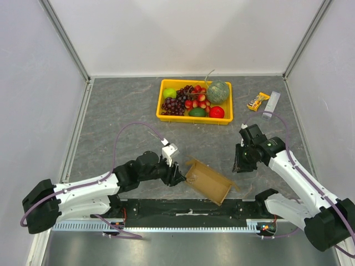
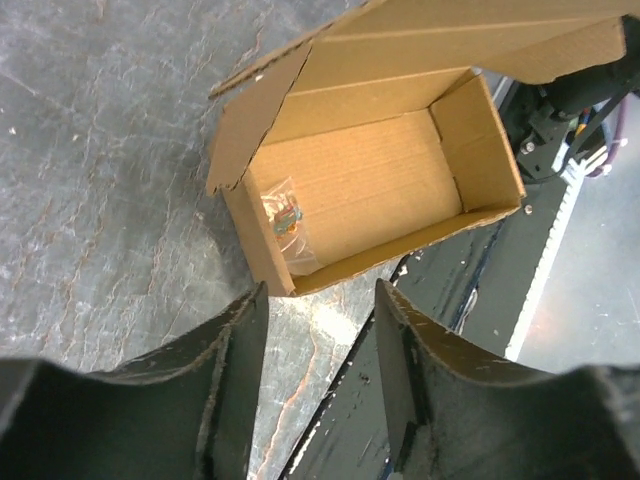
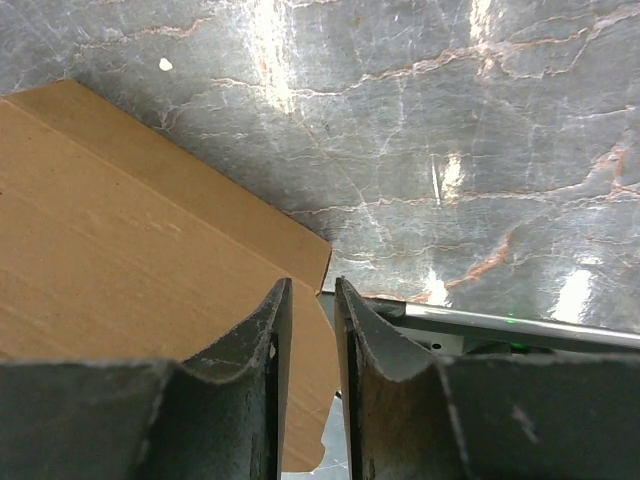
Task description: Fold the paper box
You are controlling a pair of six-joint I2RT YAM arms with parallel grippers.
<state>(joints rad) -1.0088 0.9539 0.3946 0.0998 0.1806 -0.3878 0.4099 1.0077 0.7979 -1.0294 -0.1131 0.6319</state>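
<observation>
The paper box [image 1: 209, 182] is brown cardboard, opened up, lying on its side at the near table edge with its flaps out. In the left wrist view the paper box [image 2: 360, 185] shows its open inside, with a small clear plastic bag [image 2: 285, 218] in it. My left gripper [image 1: 176, 173] is open and empty just left of the box, its jaws [image 2: 320, 292] wide apart short of the box corner. My right gripper [image 1: 240, 162] hovers right of the box. Its jaws [image 3: 312, 288] stand a narrow gap apart over a flap of the box [image 3: 120, 230], holding nothing.
A yellow fruit tray [image 1: 195, 118] with grapes, a melon and other fruit stands at the back middle. A snack packet [image 1: 258, 101] and a pale bar [image 1: 272, 104] lie at the back right. The black base rail [image 1: 188, 209] runs right in front of the box.
</observation>
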